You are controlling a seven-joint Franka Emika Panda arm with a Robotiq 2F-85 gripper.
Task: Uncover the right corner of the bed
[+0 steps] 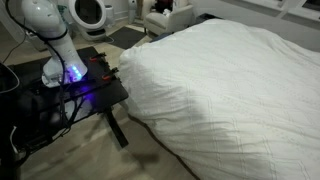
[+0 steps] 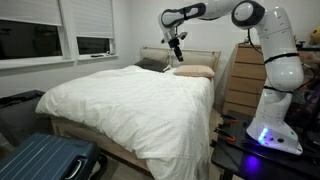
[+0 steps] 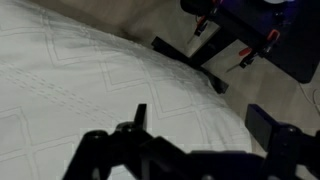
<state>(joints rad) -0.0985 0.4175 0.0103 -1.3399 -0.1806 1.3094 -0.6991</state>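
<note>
Shows the gripper (image 2: 176,42) high over the robot-table side of the bed (image 2: 130,100), spread open, empty; white duvet (image 1: 230,90) draping its near corners.

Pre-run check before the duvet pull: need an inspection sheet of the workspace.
Surface: bed fully under a rumpled white duvet.
Job's things: bed corner beside the robot table is covered; no mattress or post showing.
Clutter: pillows at the head end; nothing else seen on the duvet.
Grippers: gripper above the bed's edge near the robot table, fingers apart, holding nothing.
Cables: dark cables on the robot table.
Surroundings: blue suitcase, wooden dresser, white armchair, windows.
</note>
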